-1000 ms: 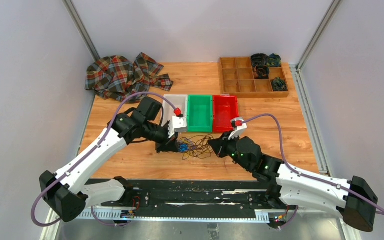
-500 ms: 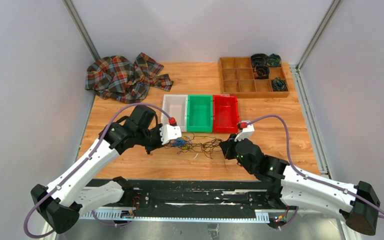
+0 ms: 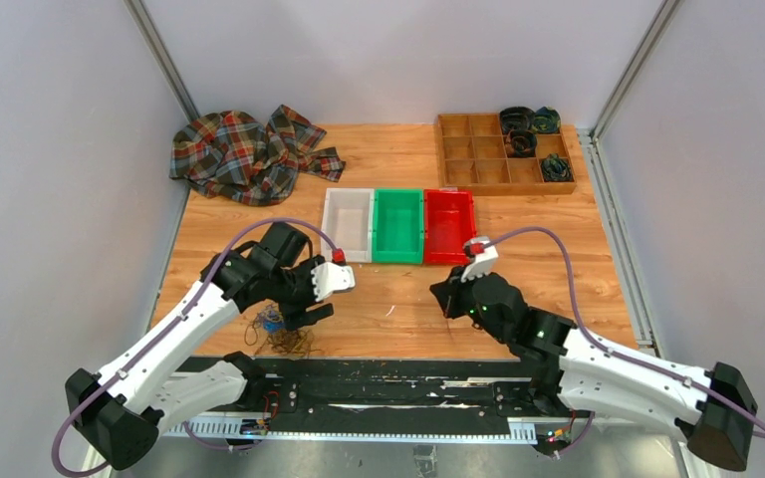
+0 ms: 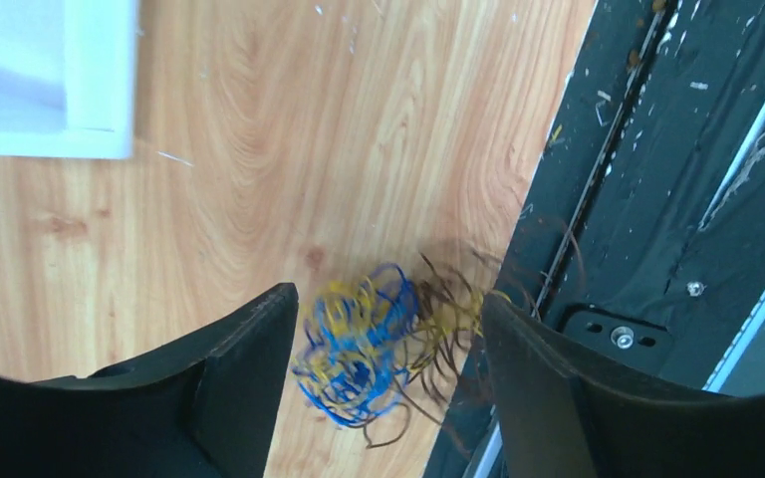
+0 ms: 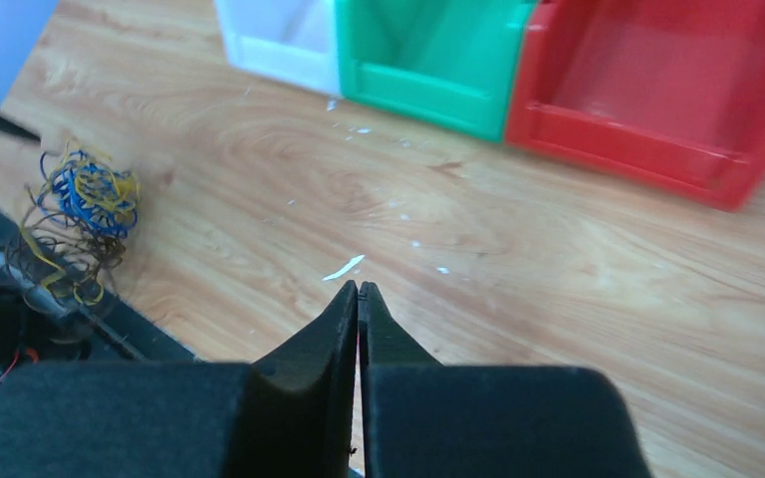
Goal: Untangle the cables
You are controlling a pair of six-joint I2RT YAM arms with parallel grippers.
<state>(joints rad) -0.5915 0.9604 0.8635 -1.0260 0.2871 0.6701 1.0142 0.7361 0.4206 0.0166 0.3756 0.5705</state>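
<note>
Cables [image 4: 364, 358], blue, yellow and dark, lie bunched at the near edge of the table [image 4: 259, 149], with some strands spilling onto the black rail [image 4: 647, 199]. They look feather-light, springy and quick to snag, so I'd pinch one outer loop, not the core. My left gripper [image 4: 386, 299] hangs over them, jaws spread, holding nothing. Farther in, my right gripper [image 5: 359, 291] is pressed together, empty.

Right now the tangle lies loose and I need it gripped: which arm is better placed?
Left. The left arm has its jaws open right above the cables, framing them in its wrist view. The right arm has its jaws shut and empty, well to the side of them.
</note>
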